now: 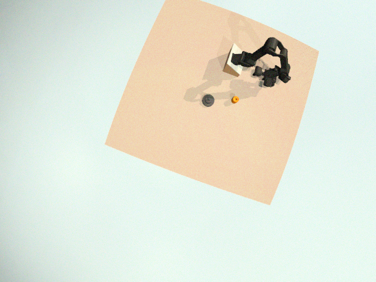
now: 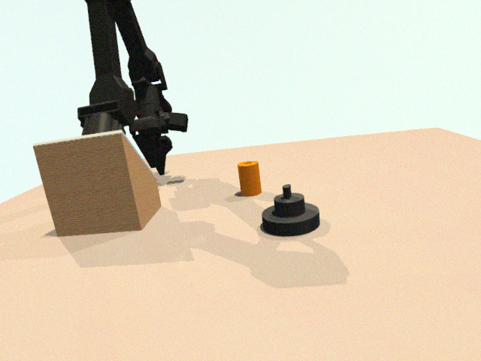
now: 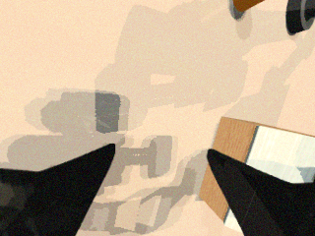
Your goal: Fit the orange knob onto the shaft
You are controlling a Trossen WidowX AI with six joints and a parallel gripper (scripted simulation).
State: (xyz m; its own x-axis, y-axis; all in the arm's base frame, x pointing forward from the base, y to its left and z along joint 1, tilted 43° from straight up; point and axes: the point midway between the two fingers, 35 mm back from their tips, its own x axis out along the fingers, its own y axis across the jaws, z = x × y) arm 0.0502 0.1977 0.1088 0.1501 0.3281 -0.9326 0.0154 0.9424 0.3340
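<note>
Our tool (image 1: 258, 79) (image 2: 161, 173) (image 3: 161, 150) stands spread wide, its two fingers well apart, with nothing between them. It points down over the counter (image 1: 182, 130) (image 2: 194, 322) (image 3: 59, 44), and the block (image 1: 231, 73) (image 2: 91, 186) (image 3: 231, 143) that carries the arm sits beside it.

Outward from the tool, well apart from it and on the near side of the pedestal, stands the knob (image 1: 235, 99) (image 2: 249, 178) (image 3: 246, 4). It is upright and loose on the counter, and only its lower end enters the wrist view. Further out beyond it comes the pedestal (image 1: 204, 104) (image 2: 290, 226) (image 3: 296, 17), with the bare shaft (image 1: 208, 99) (image 2: 286, 191) rising from its raised middle.

We expect the knob to be light and stiff, hard to crush but easy to tip if one finger touches first. Its smooth round side could let it twist or slip, so we would come straight down, centre on it, and pinch it squarely around mid-height, leaving its lower end free for the shaft. A firm hold matters, since we probably have to turn it to find the flat.

The knob is a plain orange cylinder, taller than wide, with a small dark hole in its flat top. We cannot make out the hole's flat side.
</note>
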